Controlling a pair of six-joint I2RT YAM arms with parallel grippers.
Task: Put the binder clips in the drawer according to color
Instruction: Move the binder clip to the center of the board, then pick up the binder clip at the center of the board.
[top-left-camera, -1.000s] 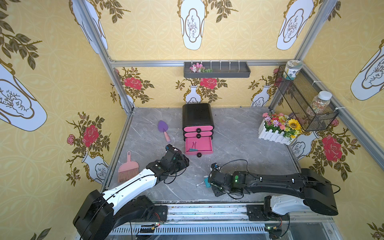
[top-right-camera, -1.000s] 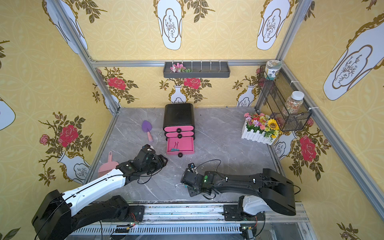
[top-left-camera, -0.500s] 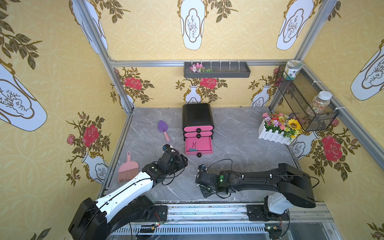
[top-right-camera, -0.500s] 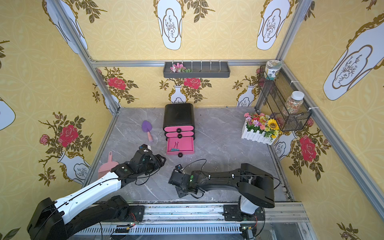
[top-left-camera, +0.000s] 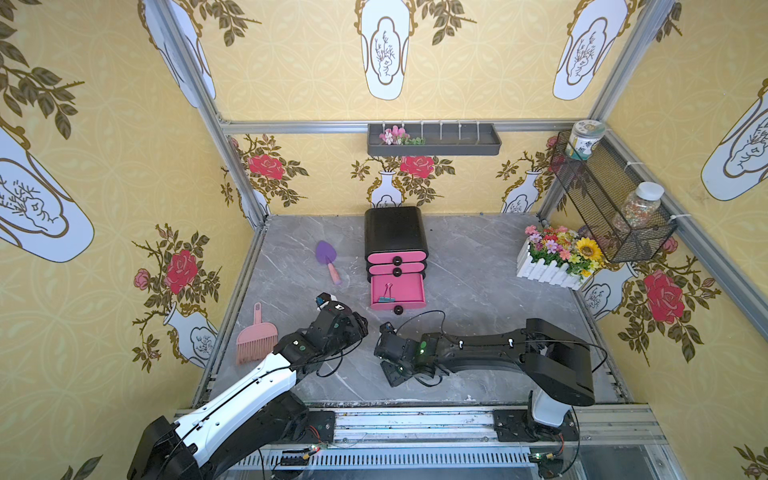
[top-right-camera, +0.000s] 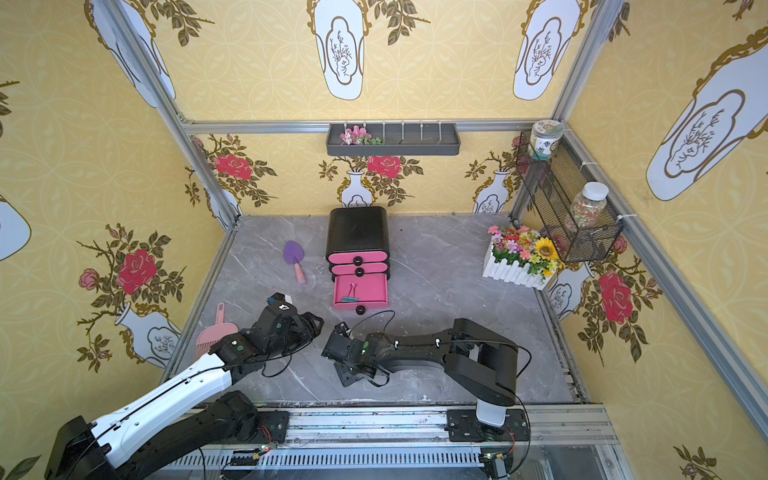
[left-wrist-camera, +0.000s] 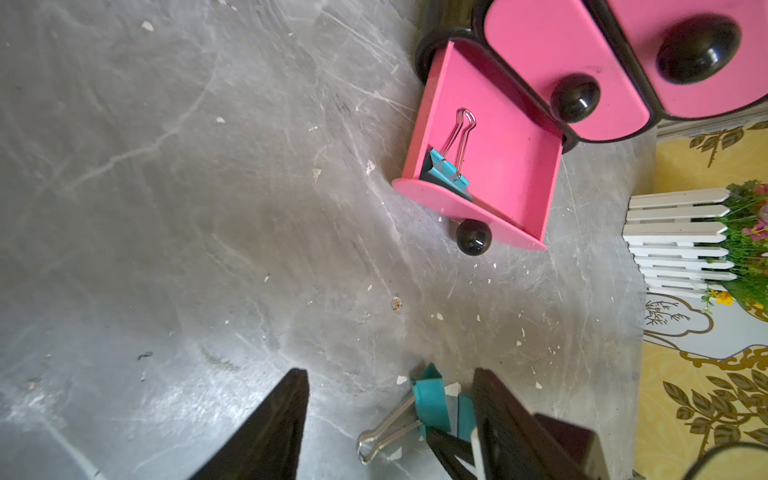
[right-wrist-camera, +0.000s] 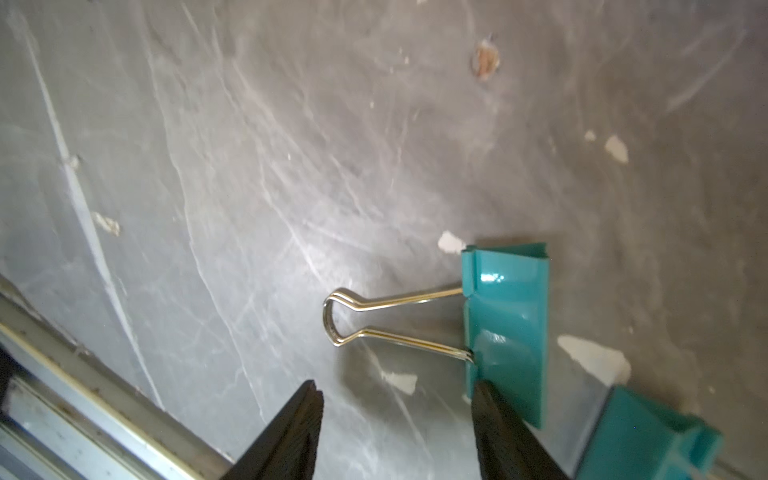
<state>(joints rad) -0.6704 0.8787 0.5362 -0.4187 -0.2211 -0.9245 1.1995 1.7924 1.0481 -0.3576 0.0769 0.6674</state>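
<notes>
Left edge: pink brush near, purple trowel farther back, both irrelevant.

Next comes the left hand, low over the near part of the surface, aimed right and far. Its fingers are apart, clamped on nothing. A teal clip lies flat just ahead of it, off-centre in the gap, close to the finger on the scene's right. The top views hide this clip under the two wrists, so we place it from the wrist views: near part of the surface, between the two hands, nearer than the drawer cabinet.

The cabinet stands mid-surface toward the far side. Its top two drawers are shut. The bottom drawer is pulled out toward the near side, with one stored teal clip inside. We see no yellow or blue clips in any view.

The right hand reaches in from the right, pointing left and slightly far, away from the frame rail. Its fingers are apart too, nothing between them.

Key relation: the clip lies just beyond the right hand's tips, long axis running across the gap, along the closing line. The teal body is at one tip (touching or only overlapping, we cannot tell). The wire handles reach toward the other. A second teal clip lies just beside the first, outside that finger.

We judge the right hand nearer. It likely needs a short push forward and a wrist turn, so it closes across the narrow body, not end to end. Risk: both hands crowd one spot.

White flower box far right, skip.
</notes>
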